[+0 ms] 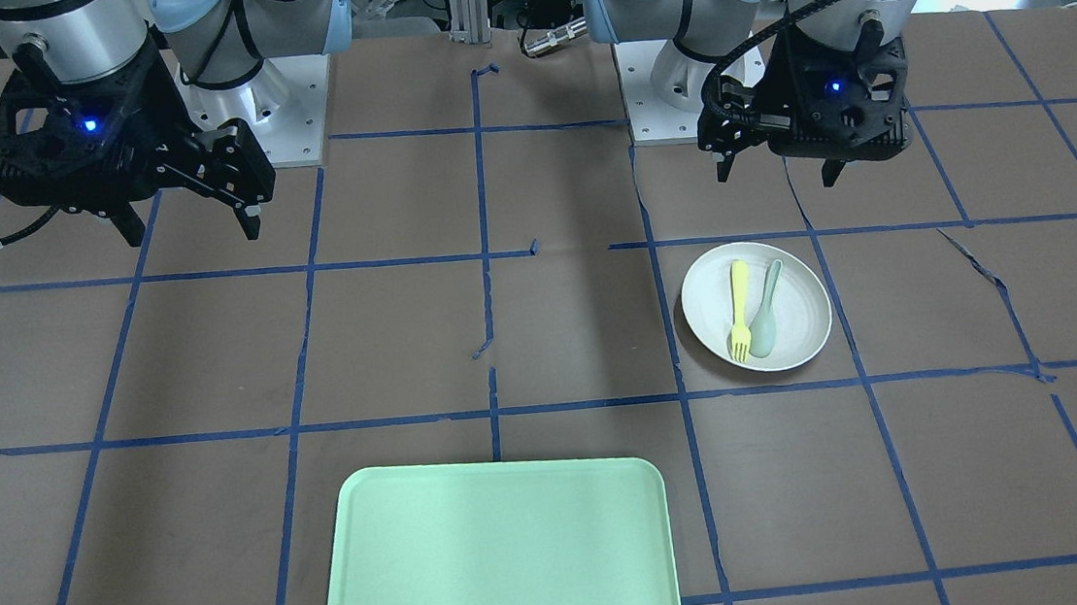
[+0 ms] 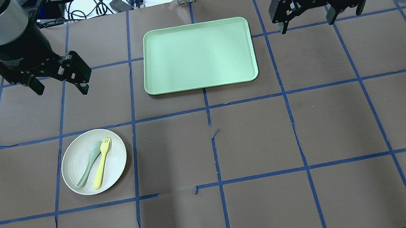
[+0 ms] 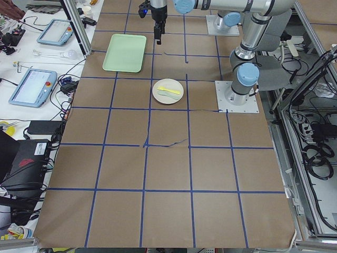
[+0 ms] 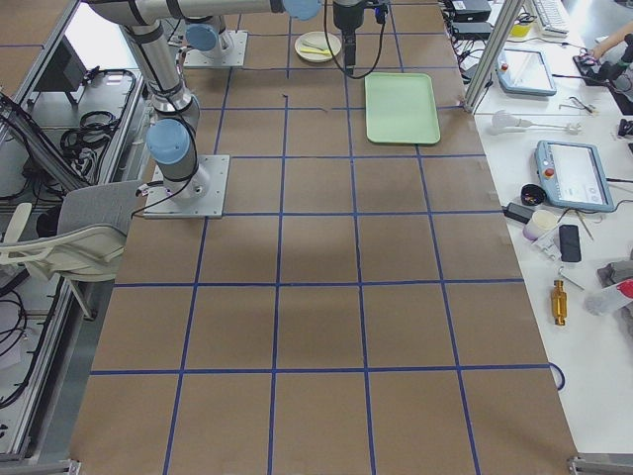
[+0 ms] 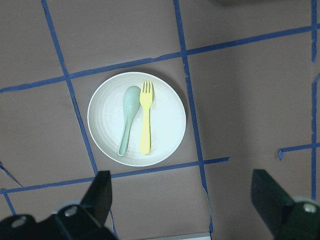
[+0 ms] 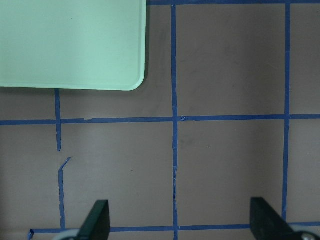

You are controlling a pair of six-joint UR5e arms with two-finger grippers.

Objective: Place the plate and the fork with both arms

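**Reference: the tray [image 2: 198, 56].** The light-green rectangular tray lay flat on the table [image 2: 255, 138], which was covered in brown paper with a blue tape grid. Its raised rim and four rounded corners were fully visible, and nothing touched any edge.

**Plate.** The plate [image 2: 117, 159] sat flat on the paper, nearer the robot than the tray and off toward the robot's left, well apart from the tray's near-left corner. A strip of paper and two tape lines lay between them. The full rim of the plate was exposed.

**Fork.** The fork [image 2: 102, 163] lay inside the plate, with its tines pointing toward the tray's side of the table. It lay just beside a grey-green spoon [image 2: 89, 165], on the side of the spoon nearer the tray. Whether the two touched could not be told.

**Left gripper.** The left gripper [image 2: 60, 89] hung above the table off the tray's left short edge, apart from it. Its jaws were spread wide and held nothing. In the left wrist view, the plate lay ahead of the two fingertips.

**Right gripper.** The right gripper [image 2: 307, 26] hung off the tray's right short edge, by the near corner. Its jaws were spread wide and held nothing. In the right wrist view, one rounded tray corner showed, with bare paper beneath the fingers.
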